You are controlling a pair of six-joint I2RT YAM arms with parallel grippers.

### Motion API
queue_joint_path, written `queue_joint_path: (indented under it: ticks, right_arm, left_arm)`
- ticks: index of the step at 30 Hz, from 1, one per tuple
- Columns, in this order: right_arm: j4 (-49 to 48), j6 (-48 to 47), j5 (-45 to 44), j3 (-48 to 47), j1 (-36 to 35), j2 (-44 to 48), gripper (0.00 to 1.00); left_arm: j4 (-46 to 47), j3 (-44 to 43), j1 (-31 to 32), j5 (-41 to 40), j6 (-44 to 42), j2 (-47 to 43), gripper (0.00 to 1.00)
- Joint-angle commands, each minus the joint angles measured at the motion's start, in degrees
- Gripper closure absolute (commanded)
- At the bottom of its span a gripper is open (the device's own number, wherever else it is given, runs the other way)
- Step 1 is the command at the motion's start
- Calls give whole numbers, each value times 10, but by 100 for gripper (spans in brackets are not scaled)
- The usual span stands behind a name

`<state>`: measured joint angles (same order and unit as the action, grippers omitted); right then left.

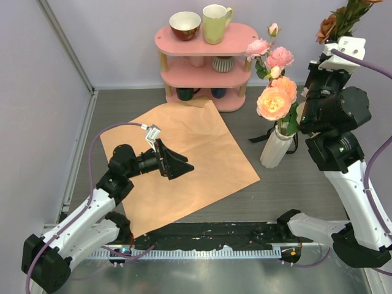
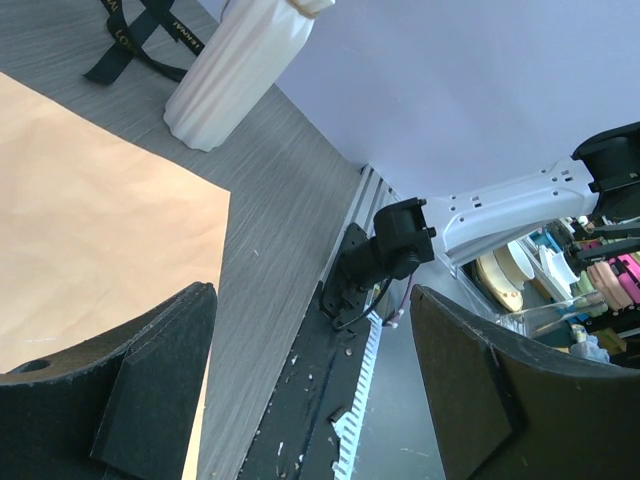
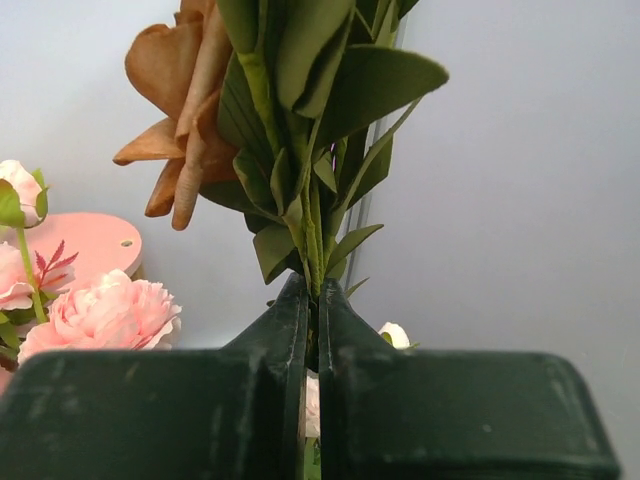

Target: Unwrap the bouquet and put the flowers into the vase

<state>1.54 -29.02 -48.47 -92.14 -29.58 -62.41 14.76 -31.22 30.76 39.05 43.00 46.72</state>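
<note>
Currently the tan paper (image 1: 184,165) lies spread flat on the surface (image 1: 294,190). Over it the left arm reaches low, its tool (image 1: 179,165) gaping wide and empty. The right arm stands folded upright, its tool (image 1: 340,38) pinched tight on the stem of a leafy brown rose (image 1: 327,27), held up near the vase (image 1: 275,150), which holds pink and peach flowers (image 1: 277,101).

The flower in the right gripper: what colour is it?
The flower is rusty brown, clearest in the right wrist view.
</note>
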Motion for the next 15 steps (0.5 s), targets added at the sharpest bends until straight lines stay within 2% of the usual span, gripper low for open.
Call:
queue_joint_path:
  ticks: [1,8,15]
  right_arm:
    - [25,40,12,-30,2,13,99]
    - [76,61,36,-153,2,-18,99]
    - [121,102,48,-152,2,5,99]
  left_arm:
    - [28,1,3,7,-2,7,18]
    - [31,5,4,6,-1,5,18]
    - [33,4,4,7,-1,9,18]
